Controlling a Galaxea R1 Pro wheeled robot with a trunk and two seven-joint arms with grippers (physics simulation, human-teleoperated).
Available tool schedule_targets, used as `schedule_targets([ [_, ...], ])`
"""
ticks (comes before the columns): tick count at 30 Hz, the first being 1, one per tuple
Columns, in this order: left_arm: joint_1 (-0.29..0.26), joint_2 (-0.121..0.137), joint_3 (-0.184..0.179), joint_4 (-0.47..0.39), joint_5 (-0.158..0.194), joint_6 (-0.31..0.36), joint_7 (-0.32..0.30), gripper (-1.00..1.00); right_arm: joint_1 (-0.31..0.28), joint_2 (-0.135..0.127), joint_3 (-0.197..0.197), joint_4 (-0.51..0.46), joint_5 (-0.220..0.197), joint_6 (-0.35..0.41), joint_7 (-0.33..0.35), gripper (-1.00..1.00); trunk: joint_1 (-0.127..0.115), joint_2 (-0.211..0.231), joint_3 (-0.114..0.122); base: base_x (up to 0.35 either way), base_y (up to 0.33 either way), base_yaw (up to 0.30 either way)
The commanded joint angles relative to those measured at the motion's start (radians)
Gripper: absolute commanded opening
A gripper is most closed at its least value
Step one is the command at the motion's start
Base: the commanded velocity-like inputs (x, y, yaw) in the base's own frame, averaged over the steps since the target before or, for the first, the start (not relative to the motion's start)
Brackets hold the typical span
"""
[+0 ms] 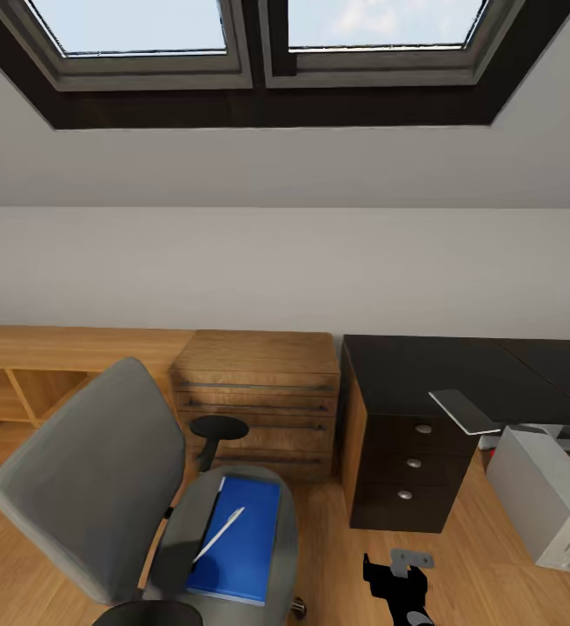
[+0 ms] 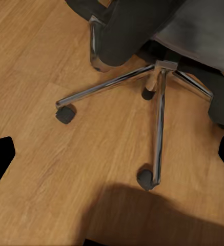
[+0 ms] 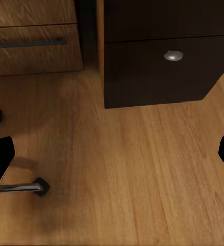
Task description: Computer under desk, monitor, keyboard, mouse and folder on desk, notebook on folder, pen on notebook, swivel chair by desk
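Observation:
The grey swivel chair [image 1: 94, 487] stands at the lower left, and its chrome star base [image 2: 158, 97] lies under my open left gripper [image 2: 113, 156]. On its seat lies the blue folder [image 1: 246, 543] with the whitish pen [image 1: 222, 532] across it. A dark strip along the folder's left edge looks like the notebook [image 1: 213, 509]. The black desk [image 1: 433, 374] with silver-knobbed drawers [image 3: 163, 72] is at the right. Beside it, the light grey computer [image 1: 550, 496] stands on the floor. My right gripper [image 1: 398, 581] [image 3: 113, 156] hangs open low over the floor before the drawers. Monitor, keyboard and mouse are out of view.
A wooden chest of drawers [image 1: 259, 391] and low wooden shelving [image 1: 50, 365] line the wall behind the chair. A light grey flat panel [image 1: 465, 410] juts from the desk's front edge. Bare wooden floor [image 1: 328, 556] lies between chair and desk.

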Motion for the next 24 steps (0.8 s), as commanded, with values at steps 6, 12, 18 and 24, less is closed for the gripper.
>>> schedule_targets([
  [6, -0.001, 0.000, -0.008, 0.001, 0.011, -0.002, -0.005, 1.00, -0.001, 0.000, -0.007, 0.002, 0.002, -0.005, -0.001, 1.00, 0.000, -0.001, -0.001, 0.000, 0.290, 0.000],
  [12, 0.000, 0.000, -0.008, 0.001, 0.011, -0.002, -0.005, 1.00, -0.001, 0.000, -0.007, 0.002, 0.002, -0.005, -0.001, 1.00, 0.000, -0.001, -0.001, 0.000, 0.202, 0.000],
  [18, -0.001, 0.000, -0.008, 0.001, 0.011, -0.002, -0.005, 1.00, -0.001, -0.001, -0.007, 0.002, 0.002, -0.005, -0.001, 1.00, 0.000, -0.001, -0.001, 0.000, 0.061, 0.000],
  [24, -0.001, 0.000, -0.008, 0.001, 0.011, -0.002, -0.005, 1.00, -0.001, -0.001, -0.007, 0.002, 0.002, -0.005, -0.001, 1.00, 0.000, -0.001, -0.001, 0.000, 0.016, 0.000],
])
